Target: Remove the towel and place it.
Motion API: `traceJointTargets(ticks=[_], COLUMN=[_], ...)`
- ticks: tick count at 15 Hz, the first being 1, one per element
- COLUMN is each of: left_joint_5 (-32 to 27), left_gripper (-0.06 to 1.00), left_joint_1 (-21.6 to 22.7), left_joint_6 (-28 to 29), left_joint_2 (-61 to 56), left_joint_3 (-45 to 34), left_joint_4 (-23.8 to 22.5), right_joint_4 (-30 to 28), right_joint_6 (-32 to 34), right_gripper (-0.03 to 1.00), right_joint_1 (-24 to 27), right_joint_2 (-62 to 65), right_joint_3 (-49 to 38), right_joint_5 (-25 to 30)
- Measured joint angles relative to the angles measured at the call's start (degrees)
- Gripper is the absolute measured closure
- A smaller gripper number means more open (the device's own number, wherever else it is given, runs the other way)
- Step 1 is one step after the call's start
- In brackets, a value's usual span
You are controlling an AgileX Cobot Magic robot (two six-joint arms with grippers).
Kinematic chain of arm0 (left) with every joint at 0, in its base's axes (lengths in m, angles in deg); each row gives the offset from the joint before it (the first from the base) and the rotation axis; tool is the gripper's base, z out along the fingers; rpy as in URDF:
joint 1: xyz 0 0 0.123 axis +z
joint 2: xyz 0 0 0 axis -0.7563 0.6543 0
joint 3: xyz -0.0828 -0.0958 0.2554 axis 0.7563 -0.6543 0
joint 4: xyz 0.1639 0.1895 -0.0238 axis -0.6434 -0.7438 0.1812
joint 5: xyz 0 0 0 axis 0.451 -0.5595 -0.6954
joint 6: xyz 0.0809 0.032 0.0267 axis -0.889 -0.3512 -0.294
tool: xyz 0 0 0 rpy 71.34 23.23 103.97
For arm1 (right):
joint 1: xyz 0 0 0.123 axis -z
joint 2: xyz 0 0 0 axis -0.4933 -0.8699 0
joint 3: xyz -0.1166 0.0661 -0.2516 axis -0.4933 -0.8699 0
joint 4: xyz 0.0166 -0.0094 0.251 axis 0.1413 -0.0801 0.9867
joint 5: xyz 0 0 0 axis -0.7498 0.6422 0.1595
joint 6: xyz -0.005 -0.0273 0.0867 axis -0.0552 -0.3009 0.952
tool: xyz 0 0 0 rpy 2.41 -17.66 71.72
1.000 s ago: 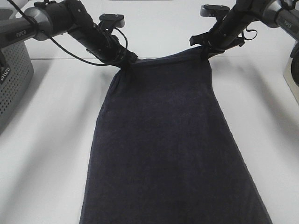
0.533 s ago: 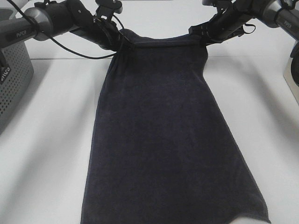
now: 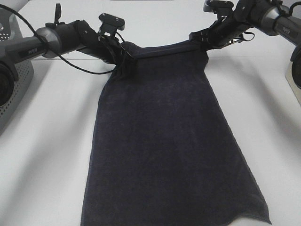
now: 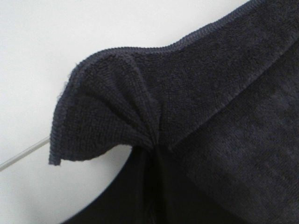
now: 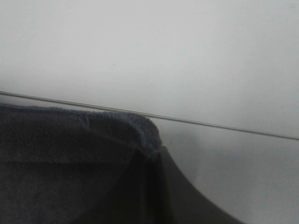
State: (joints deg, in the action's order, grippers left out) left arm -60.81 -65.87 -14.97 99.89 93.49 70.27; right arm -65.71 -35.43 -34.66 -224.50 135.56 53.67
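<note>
The dark navy towel [image 3: 164, 141] lies lengthwise on the white table, its far short edge lifted between my two arms and its near end spread toward the front edge. My left gripper [image 3: 126, 54] is shut on the far left corner, and the cloth [image 4: 154, 135] bunches into a pinch there. My right gripper [image 3: 202, 41] is shut on the far right corner; the corner [image 5: 145, 135] curls over one dark finger [image 5: 187, 200]. The hemmed edge sags slightly between the two grips.
A grey perforated basket [image 3: 11, 94] stands at the left edge of the table. A pale object [image 3: 294, 77] sits at the right edge. A seam line [image 3: 61, 60] crosses the white table behind the towel.
Both grippers have drawn the towel's far edge away from the front; the near end has slid onto the table into view. The left arm has swung lower.
</note>
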Motion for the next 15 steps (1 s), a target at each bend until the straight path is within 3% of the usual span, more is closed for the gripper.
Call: traceJointTargets(ticks=[3,7,11,13,15], left_joint_5=[2.7,5.3,6.5,7.2,7.2], left_gripper=[0.92,0.90,0.74,0.49,0.35], left_joint_1=[0.0,0.0,0.0,0.2,1.2], left_joint_6=[0.0,0.0,0.0,0.0,0.0], left_joint_2=[0.7,0.8,0.9,1.3,1.5], left_joint_3=[0.0,0.0,0.0,0.0,0.0], left_joint_4=[0.0,-0.1,-0.1,-0.1,-0.2], right_joint_4=[1.7,10.0,11.9,11.5,8.9], right_joint_6=[-0.2,-4.6,-7.3,-8.2,-7.9], right_gripper=[0.95,0.94,0.87,0.67,0.35], right_joint_1=[-0.1,-0.1,-0.2,-0.2,0.1], right_joint_2=[0.0,0.0,0.0,-0.6,-2.5], right_joint_3=[-2.4,-2.6,-2.6,-2.6,-2.6], right_joint_5=[-3.4,-7.0,-7.4,-7.7,-6.2])
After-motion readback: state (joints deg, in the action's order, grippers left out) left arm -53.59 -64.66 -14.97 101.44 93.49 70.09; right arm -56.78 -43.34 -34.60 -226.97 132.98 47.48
